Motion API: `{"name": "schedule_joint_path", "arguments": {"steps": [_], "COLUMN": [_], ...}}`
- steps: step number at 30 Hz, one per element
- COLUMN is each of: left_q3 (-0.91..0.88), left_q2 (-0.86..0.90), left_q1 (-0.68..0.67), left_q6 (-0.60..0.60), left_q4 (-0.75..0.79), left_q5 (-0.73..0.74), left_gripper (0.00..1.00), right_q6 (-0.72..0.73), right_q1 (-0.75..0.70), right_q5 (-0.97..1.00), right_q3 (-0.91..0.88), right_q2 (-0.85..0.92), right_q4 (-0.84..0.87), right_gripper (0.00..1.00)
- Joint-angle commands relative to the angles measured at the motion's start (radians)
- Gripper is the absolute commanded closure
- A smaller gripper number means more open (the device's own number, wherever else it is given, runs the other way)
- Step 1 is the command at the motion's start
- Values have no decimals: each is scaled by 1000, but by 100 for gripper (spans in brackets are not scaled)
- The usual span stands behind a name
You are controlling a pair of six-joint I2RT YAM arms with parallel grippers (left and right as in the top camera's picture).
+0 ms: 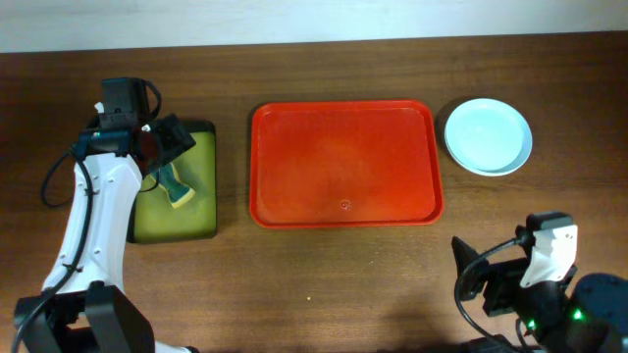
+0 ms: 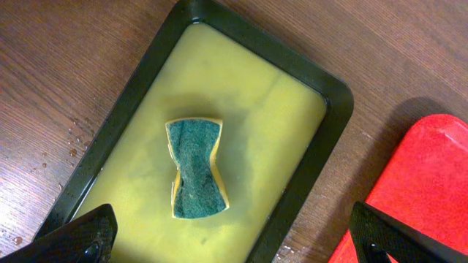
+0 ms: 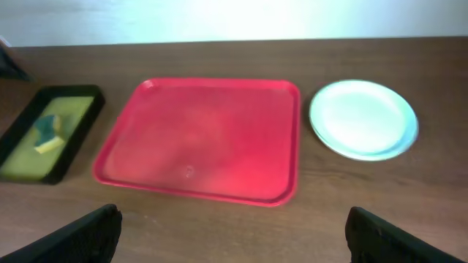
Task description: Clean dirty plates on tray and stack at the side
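The plates (image 1: 489,136) sit in one pale stack on the desk (image 1: 324,279), just beside the red tray's (image 1: 343,165) right edge; how many are in it cannot be told. The tray's surface lies bare. On its other side is a black-rimmed tray (image 1: 213,181) of yellow-green liquid with a green-and-yellow sponge (image 2: 196,169) in it. The left gripper (image 2: 232,237) hangs above the sponge, fingers spread wide, released. The right gripper (image 3: 234,234) is near the desk's front edge, also released.
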Motion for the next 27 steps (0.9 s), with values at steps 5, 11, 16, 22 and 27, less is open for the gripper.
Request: {"name": "schedule_joint_path", "arguments": {"steps": [5,11,16,22,27], "left_q3": [5,5,5,5,5], "left_q2": [0,0,0,0,0], "left_q1": [3,3,3,3,3], "left_q6": [3,3,3,3,3], "left_q4": [-1,-1,-1,-1,-1], "left_q5": [0,0,0,0,0], "left_gripper": [1,1,1,1,1], "right_q6": [2,2,2,2,36], "right_q1": [-46,-79,-118,-137,-137], "right_q5": [35,35,48,84,84], "right_q3": [-357,-613,-708,-806,-896], "right_q2": [-286,-416,-467,-467,-467], "right_q4": [185,354,443,573,695], "right_gripper": [1,1,1,1,1]}}
